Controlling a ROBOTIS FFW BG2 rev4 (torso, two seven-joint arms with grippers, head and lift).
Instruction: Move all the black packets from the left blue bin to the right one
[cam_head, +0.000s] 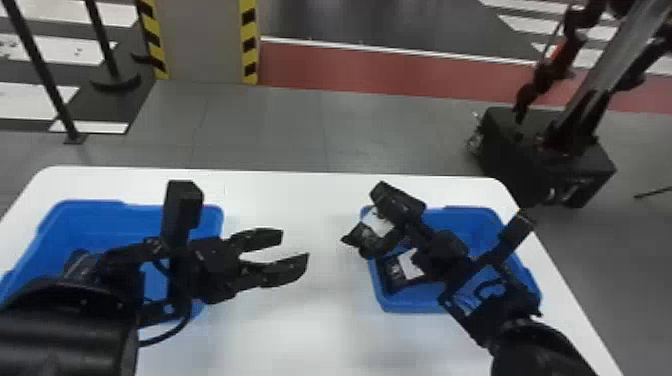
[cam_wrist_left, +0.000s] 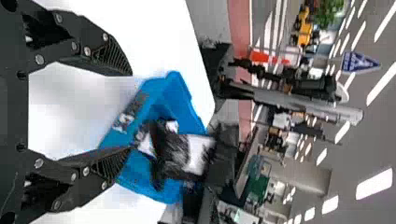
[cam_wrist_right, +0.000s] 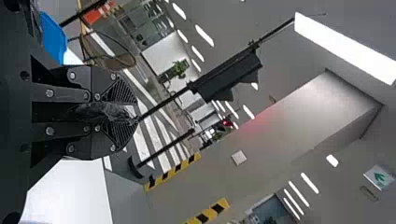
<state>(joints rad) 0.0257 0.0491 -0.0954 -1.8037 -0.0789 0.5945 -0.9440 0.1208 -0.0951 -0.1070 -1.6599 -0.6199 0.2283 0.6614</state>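
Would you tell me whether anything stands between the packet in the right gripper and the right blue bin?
Nothing visible stands in the way: the black packet in the right gripper is by the left rim of the open-topped right blue bin. The left gripper hangs off to the left, over the table.

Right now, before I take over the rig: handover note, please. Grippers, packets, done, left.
Left gripper: open and empty, between the bins.
Right gripper: shut on a black packet, near the right bin.
Done: at least one labelled packet lies in the right bin.
Left: release the held packet into the right bin, then check the left bin; the left arm hides much of it, so I can't count what remains.
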